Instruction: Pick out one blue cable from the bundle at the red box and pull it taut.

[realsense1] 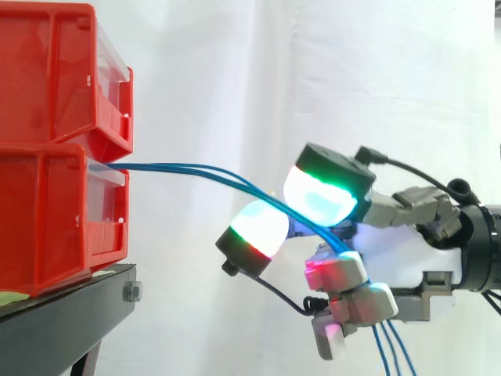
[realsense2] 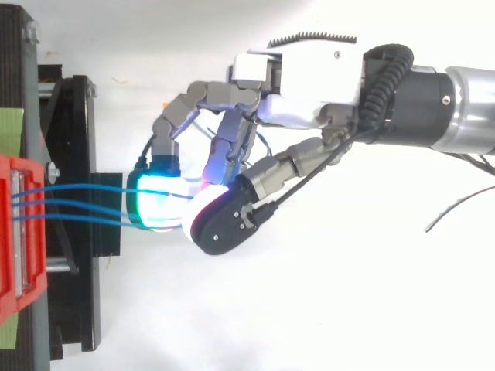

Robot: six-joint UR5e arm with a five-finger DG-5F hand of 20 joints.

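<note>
Several thin blue cables [realsense1: 180, 168] leave the front of the lower red bin [realsense1: 47, 219] and run right in a gentle downward curve into my hand [realsense1: 399, 258]. They pass under the green-and-white glowing pad [realsense1: 317, 196], over the curled lower fingers, then hang down behind the palm. In the top view three blue strands [realsense2: 85, 202] run side by side from the red bin [realsense2: 11, 232] to the hand [realsense2: 294, 108]. Its fingers are curled round them, and the strands pass under the glowing fingertips [realsense2: 155, 205]. Which strands are pinched is hidden.
A second red bin [realsense1: 47, 70] sits stacked on the lower one. Both rest on a black stand [realsense1: 63, 321] at the left. A white curtain hangs behind. The arm comes in from the right, level with the lower bin.
</note>
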